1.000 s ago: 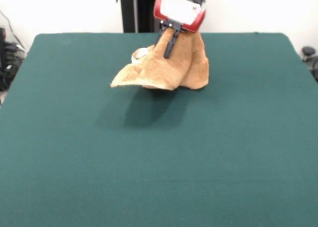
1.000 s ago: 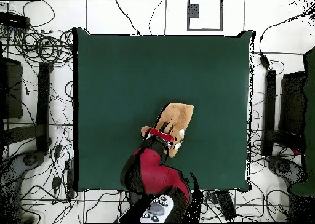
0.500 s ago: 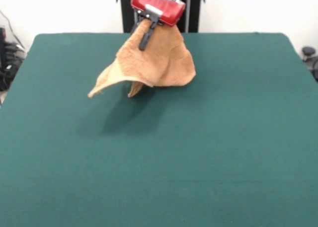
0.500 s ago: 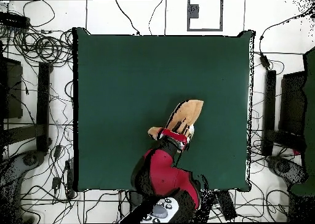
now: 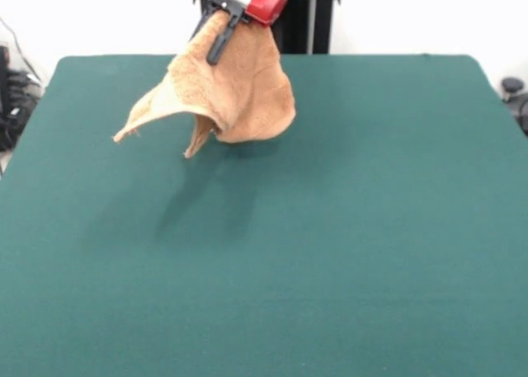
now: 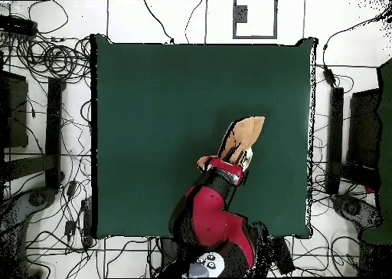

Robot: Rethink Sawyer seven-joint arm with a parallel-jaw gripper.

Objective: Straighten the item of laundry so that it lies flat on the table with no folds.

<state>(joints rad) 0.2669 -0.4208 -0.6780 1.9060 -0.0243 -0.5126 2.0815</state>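
The tan-orange towel (image 5: 227, 92) hangs in the air above the far part of the green table (image 5: 330, 253), draped in a cone with one corner flaring out to the left. My gripper (image 5: 219, 40) is shut on the towel's top, its black fingers pinching the cloth under the red housing. A shadow lies on the felt below the towel. From overhead, the towel (image 6: 243, 134) sticks out past the gripper (image 6: 230, 162) toward the table's middle right, and the red arm covers part of it.
Cables and equipment lie on the floor around the table (image 6: 153, 100). A dark post (image 5: 307, 18) stands behind the far edge of the table.
The gripper has lifted the towel higher and carried it left in the front view. The towel's lower edge has come off the felt and its left corner has swung outward.
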